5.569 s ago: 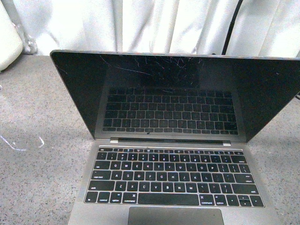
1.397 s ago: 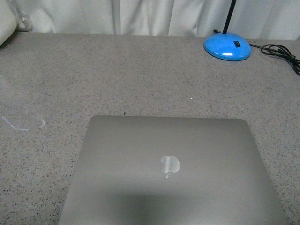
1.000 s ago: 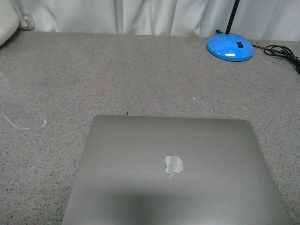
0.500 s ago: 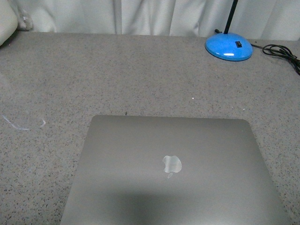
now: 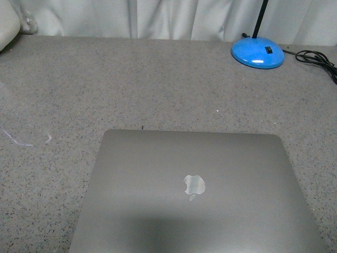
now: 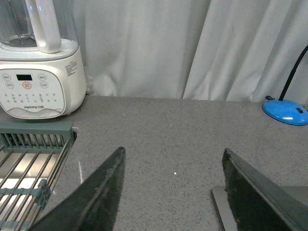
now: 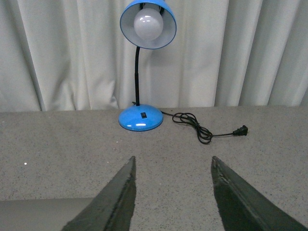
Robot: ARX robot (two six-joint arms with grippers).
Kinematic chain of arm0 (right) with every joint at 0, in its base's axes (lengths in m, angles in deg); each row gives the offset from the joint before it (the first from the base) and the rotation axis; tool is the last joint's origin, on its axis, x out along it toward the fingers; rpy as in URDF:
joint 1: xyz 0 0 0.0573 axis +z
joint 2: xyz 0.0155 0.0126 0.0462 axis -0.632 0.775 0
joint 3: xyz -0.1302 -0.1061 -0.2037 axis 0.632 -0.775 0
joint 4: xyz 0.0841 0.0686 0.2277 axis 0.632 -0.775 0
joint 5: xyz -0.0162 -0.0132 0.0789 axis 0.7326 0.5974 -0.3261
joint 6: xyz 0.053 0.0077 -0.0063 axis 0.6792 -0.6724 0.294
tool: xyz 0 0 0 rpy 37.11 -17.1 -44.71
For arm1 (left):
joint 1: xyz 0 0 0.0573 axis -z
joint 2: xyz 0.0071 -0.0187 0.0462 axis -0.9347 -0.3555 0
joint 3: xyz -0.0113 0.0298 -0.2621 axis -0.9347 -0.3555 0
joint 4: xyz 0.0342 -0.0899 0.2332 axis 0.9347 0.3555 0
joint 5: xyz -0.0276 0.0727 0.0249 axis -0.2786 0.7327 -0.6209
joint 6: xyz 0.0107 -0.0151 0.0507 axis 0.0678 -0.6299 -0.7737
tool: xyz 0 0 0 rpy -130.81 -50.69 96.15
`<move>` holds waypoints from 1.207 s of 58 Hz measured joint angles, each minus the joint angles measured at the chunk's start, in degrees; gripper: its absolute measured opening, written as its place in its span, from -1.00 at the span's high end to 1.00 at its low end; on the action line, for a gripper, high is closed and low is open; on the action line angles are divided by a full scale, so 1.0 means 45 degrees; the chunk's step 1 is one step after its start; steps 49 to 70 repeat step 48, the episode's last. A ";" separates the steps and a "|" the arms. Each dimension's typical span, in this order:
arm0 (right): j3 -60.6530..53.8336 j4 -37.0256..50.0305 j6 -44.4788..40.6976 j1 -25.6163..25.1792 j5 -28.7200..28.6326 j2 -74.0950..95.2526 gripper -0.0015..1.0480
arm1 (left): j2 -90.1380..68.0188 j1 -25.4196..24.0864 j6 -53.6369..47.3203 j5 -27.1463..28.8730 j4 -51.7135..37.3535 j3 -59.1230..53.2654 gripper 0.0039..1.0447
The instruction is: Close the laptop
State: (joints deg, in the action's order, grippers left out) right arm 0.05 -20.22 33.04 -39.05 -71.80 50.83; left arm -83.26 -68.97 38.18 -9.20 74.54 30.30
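The space-grey laptop (image 5: 197, 192) lies shut and flat on the grey speckled table, lid up, with its shiny apple logo (image 5: 194, 185) showing. Neither arm shows in the front view. A corner of the laptop shows in the left wrist view (image 6: 222, 211), beside one finger. My left gripper (image 6: 172, 154) is open and empty above the table. A corner of the laptop also shows in the right wrist view (image 7: 38, 214). My right gripper (image 7: 173, 162) is open and empty above the table.
A blue desk lamp (image 5: 257, 54) stands at the back right, with its black cord (image 5: 316, 59) trailing right; the lamp also shows in the right wrist view (image 7: 142, 118). A white blender (image 6: 38, 72) and a grey dish rack (image 6: 29, 163) stand to the left. White curtains hang behind.
The laptop's lid, open 5.6 s ago with screen and keys showing, is shut now. Over the last second the view shifts only slightly.
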 joint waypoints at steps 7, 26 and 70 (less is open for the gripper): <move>0.0000 0.0000 0.0000 0.0000 0.0000 0.0000 -0.48 | 0.0000 0.0000 0.0000 0.0000 0.0000 0.0000 -0.62; 0.0000 0.0000 0.0005 0.0000 0.0000 0.0000 -0.83 | 0.0000 0.0000 -0.0034 0.0000 0.0000 0.0000 -0.88; 0.0000 0.0000 0.0005 0.0000 0.0000 0.0000 -0.83 | 0.0000 0.0000 -0.0034 0.0000 0.0000 0.0000 -0.88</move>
